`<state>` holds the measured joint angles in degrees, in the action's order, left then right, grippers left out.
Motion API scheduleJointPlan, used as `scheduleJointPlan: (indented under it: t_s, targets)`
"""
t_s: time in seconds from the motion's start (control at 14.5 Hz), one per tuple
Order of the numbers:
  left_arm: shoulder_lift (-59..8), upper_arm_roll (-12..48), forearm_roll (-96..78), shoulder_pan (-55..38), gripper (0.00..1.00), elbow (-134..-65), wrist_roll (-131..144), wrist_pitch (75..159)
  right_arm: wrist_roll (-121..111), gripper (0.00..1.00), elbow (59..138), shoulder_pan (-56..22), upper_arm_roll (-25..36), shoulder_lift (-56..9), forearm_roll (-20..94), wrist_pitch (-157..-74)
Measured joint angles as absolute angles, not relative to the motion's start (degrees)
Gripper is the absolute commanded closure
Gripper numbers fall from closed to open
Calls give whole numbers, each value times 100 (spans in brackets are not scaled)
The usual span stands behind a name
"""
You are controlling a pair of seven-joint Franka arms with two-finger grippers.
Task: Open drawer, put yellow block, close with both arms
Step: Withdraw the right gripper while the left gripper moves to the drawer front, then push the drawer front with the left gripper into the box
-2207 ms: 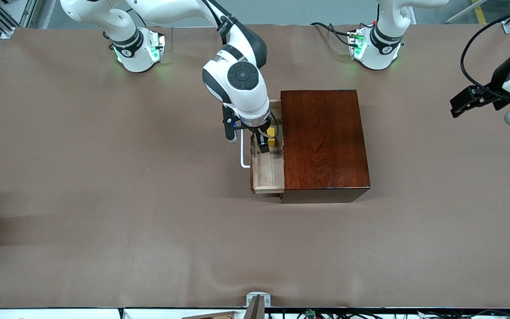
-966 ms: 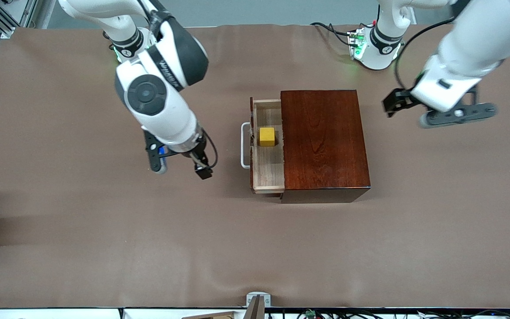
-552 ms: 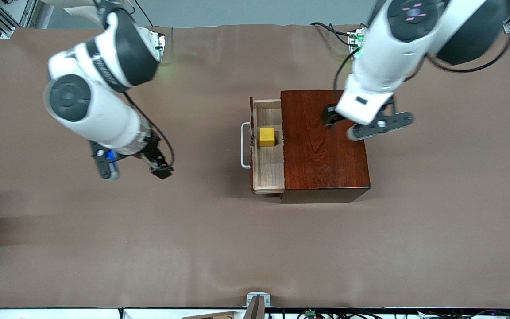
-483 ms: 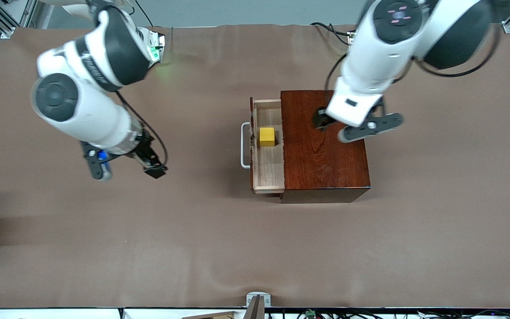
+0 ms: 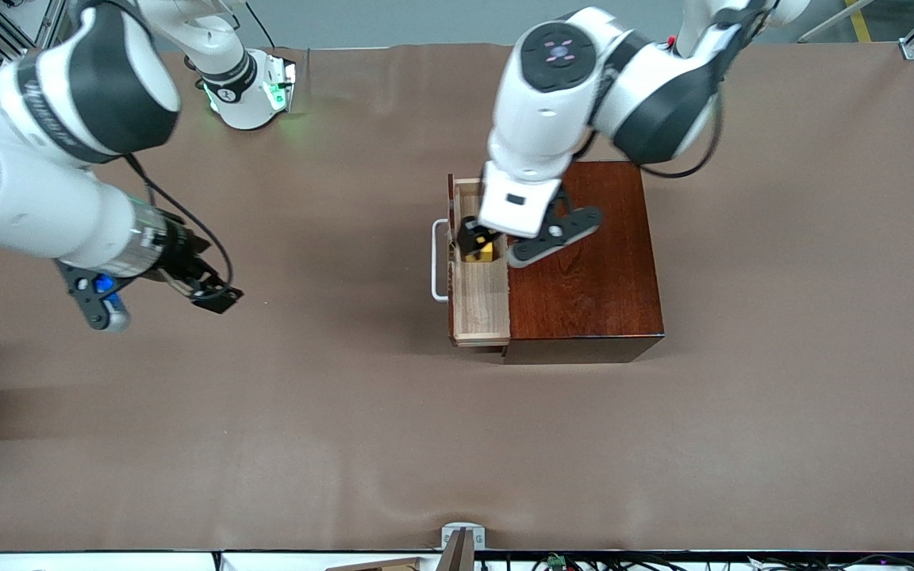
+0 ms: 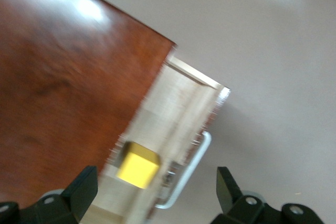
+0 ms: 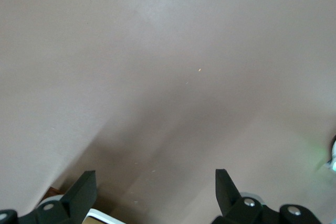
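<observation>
The dark mahogany box [image 5: 596,277] stands mid-table with its drawer [image 5: 479,305] pulled open toward the right arm's end; the white bar handle [image 5: 435,274] shows. The yellow block [image 5: 482,254] lies in the drawer tray, partly hidden by my left gripper [image 5: 473,236], which hangs open and empty over it. In the left wrist view the block [image 6: 137,164] sits on the pale tray [image 6: 178,106] beside the handle [image 6: 190,170], between my open fingers [image 6: 83,187]. My right gripper [image 5: 207,292] is open and empty over bare table, well away from the drawer toward the right arm's end.
The brown table cover [image 5: 346,436] spreads all round the box. The arm bases [image 5: 247,91] with green lights stand along the table's top edge. The right wrist view shows mostly table cover [image 7: 168,77] and shadow.
My right gripper left the block in the drawer and swung away toward its end of the table. My left arm swept in from its end, across the box top, to over the open drawer.
</observation>
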<state>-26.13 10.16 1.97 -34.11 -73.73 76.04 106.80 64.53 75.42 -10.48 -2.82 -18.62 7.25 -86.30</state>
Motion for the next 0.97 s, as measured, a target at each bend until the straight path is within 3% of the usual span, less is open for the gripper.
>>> scheduleJointPlan:
  t_s: [0.41,0.76,0.97]
  targets:
    - [-3309,789,197,-4126,0,-7170,9360,12043,4247,0,7527,-380,-271,-1534,738,-7978]
    - [-3901,-261,197,-5297,0,-7108,10595,12901,2818,0,7519,-154,-268,-1196,728,-7692]
    - [-4438,-571,197,-5742,0,-6991,11170,13282,1922,0,7549,-141,-268,-971,627,-7607]
